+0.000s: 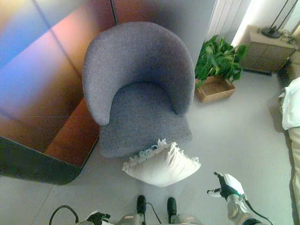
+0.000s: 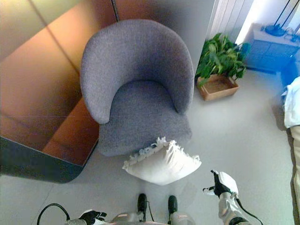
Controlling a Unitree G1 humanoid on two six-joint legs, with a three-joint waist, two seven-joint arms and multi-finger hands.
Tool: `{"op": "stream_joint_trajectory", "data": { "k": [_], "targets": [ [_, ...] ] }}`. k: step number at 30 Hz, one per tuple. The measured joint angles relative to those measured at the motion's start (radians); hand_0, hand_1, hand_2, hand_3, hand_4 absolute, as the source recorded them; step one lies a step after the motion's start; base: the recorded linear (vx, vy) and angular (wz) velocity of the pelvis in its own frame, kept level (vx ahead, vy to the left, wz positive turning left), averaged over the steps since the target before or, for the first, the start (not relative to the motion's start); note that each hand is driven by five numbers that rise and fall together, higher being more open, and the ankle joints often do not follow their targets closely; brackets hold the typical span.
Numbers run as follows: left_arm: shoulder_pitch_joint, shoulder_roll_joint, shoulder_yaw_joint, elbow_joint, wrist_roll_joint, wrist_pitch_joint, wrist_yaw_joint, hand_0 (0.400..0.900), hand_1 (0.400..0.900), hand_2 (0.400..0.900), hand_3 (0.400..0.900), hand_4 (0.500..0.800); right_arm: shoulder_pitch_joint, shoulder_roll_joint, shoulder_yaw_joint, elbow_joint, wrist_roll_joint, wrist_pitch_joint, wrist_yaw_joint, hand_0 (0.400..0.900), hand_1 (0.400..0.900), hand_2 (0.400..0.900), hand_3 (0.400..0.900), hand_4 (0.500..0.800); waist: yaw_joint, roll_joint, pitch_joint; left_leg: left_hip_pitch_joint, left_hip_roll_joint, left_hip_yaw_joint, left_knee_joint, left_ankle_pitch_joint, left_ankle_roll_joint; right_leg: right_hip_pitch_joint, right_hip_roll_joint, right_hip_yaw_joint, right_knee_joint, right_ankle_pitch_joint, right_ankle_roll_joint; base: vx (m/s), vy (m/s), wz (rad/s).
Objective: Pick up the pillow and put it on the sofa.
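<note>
A white fringed pillow (image 1: 161, 164) lies on the grey floor, leaning against the front edge of a grey round-backed armchair (image 1: 140, 89). My right hand (image 1: 227, 185) hovers low to the right of the pillow, apart from it, fingers spread and holding nothing. My left hand (image 1: 97, 217) shows only at the bottom edge, left of the pillow and well short of it; its fingers are mostly cut off.
A potted green plant in a wooden box (image 1: 216, 70) stands right of the armchair. A wooden cabinet (image 1: 265, 47) is at the back right. A white cloth on pale furniture (image 1: 291, 110) lines the right edge. Wood-panelled furniture stands on the left.
</note>
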Motion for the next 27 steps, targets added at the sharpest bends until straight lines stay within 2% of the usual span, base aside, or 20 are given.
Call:
{"op": "stream_joint_trajectory", "data": {
  "k": [3, 10, 14, 22, 27],
  "targets": [
    [-0.024, 0.006, -0.019, -0.017, -0.027, -0.001, -0.006, 0.9, 0.9, 0.9, 0.9, 0.8, -0.057, -0.022, 0.03, -0.004, 0.012, 0.0, 0.007, 0.9, 0.9, 0.9, 0.9, 0.8, 0.013, 0.007, 0.04, -0.038, 0.0, -0.004, 0.001, 0.01, -0.001, -0.037, 0.0, -0.006, 0.001, 0.005, -0.003, -0.14, -0.003, 0.11],
    [-0.198, 0.018, -0.051, -0.034, -0.131, -0.013, -0.005, 0.9, 0.9, 0.9, 0.9, 0.8, -0.364, -0.095, 0.075, -0.005, 0.098, 0.012, 0.031, 0.9, 0.9, 0.9, 0.9, 0.8, 0.044, 0.045, 0.215, -0.196, -0.002, -0.035, 0.016, 0.061, -0.001, -0.204, -0.001, -0.035, 0.065, 0.022, -0.004, -0.16, -0.005, 0.14],
    [-0.216, 0.024, -0.078, -0.056, -0.191, -0.024, -0.001, 0.9, 0.9, 0.9, 0.9, 0.8, -0.498, -0.131, 0.089, -0.006, 0.126, 0.008, 0.049, 0.9, 0.9, 0.9, 0.9, 0.8, 0.078, 0.072, 0.265, -0.265, -0.005, -0.054, 0.015, 0.083, -0.001, -0.281, -0.003, -0.055, 0.093, 0.023, -0.005, -0.15, 0.043, 0.06],
    [-0.211, 0.027, -0.12, -0.082, -0.294, -0.047, 0.018, 0.9, 0.9, 0.9, 0.9, 0.8, -0.649, -0.185, 0.128, -0.047, 0.154, 0.02, 0.071, 0.9, 0.9, 0.9, 0.9, 0.8, 0.125, 0.103, 0.281, -0.406, -0.019, -0.058, 0.01, 0.124, 0.01, -0.464, -0.021, -0.057, 0.179, 0.013, 0.006, -0.06, 0.106, 0.01],
    [-0.211, 0.026, -0.137, -0.117, -0.333, -0.07, 0.023, 0.9, 0.9, 0.9, 0.9, 0.8, -0.732, -0.22, 0.153, -0.052, 0.155, 0.054, 0.087, 0.9, 0.9, 0.9, 0.9, 0.8, 0.126, 0.119, 0.282, -0.474, -0.041, -0.055, 0.011, 0.144, 0.016, -0.573, -0.047, -0.053, 0.271, -0.015, 0.024, -0.01, 0.096, 0.0]
  ]
}}
